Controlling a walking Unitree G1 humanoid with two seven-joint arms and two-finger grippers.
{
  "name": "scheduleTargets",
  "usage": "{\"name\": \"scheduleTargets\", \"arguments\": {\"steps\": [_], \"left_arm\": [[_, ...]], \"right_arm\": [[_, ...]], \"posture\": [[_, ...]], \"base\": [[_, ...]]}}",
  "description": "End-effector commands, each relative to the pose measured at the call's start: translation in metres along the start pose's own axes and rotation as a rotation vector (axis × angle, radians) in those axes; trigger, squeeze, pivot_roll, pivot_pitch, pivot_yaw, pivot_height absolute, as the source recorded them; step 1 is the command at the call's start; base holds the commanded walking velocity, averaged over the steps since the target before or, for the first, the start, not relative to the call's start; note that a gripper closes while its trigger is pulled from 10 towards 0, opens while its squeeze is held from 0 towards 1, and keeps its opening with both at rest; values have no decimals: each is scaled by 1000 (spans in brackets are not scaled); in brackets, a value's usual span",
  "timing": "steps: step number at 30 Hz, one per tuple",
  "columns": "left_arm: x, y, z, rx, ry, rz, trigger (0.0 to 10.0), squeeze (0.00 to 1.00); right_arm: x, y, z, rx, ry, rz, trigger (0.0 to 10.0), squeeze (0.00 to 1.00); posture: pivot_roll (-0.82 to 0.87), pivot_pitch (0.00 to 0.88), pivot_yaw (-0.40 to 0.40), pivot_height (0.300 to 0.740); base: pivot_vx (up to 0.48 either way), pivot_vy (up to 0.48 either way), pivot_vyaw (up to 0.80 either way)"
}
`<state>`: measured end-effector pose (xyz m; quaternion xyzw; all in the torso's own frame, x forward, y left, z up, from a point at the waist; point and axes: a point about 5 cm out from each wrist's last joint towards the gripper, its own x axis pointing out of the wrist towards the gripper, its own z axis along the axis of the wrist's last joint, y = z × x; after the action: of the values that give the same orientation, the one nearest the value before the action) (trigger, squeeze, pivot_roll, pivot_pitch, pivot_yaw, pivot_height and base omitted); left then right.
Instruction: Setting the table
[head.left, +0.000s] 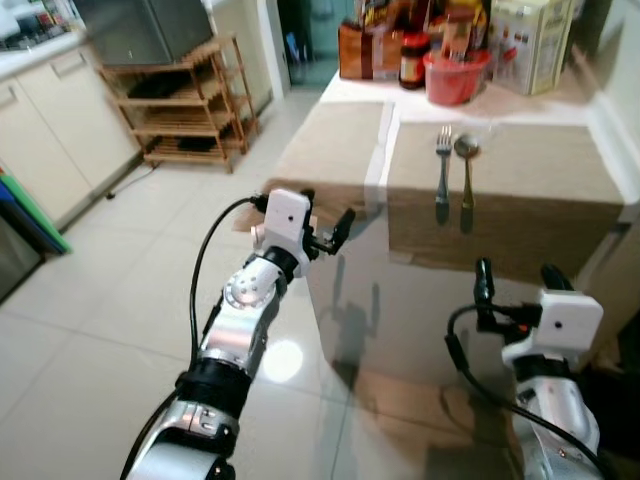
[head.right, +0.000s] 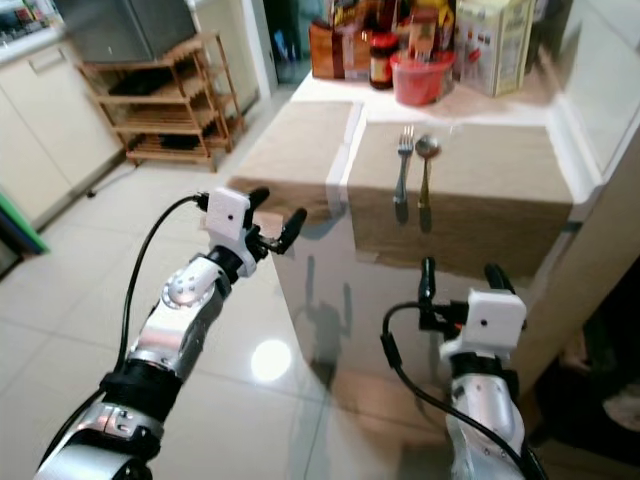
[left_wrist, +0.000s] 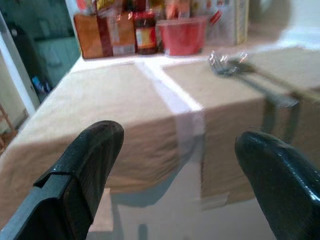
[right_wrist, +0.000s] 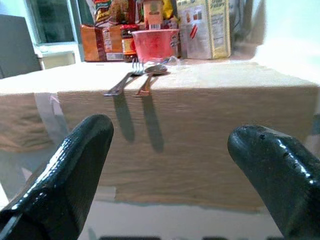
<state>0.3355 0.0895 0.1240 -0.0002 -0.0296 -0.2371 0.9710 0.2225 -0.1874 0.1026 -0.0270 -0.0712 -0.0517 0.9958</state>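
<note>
The robot is standing at the near edge of a glossy white table, both arms raised in front of it. Two beige placemats are lying side by side across the tabletop: the left placemat toward the left edge, the right placemat toward the right edge, a strip of white showing between them. A fork and a spoon are resting next to each other on the right placemat, handles pointing at the near edge. The left gripper is hovering at the table's left edge, fingers spread and grasping nothing. The right gripper is hovering in front of the near edge, likewise spread and empty. A red bowl is sitting among jars and boxes along the far edge.
</note>
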Motion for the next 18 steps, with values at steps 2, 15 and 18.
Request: {"name": "scheduleTargets", "arguments": {"steps": [2, 15, 18], "left_arm": [[2, 0, 2, -10, -1, 1, 10000, 0], [5, -1, 13, -3, -49, 8, 10000, 0], [13, -1, 31, 15, -78, 8, 10000, 0]], "right_arm": [[0, -1, -1, -16, 12, 6, 10000, 0], [-6, 1, -3, -11, 21, 10, 10000, 0], [-9, 3, -4, -9, 27, 14, 10000, 0]], "posture": [[-81, 0, 146, 740], [-85, 0, 154, 740], [-85, 0, 153, 740]], "base": [[398, -266, 0], [278, -178, 0], [0, 0, 0]]}}
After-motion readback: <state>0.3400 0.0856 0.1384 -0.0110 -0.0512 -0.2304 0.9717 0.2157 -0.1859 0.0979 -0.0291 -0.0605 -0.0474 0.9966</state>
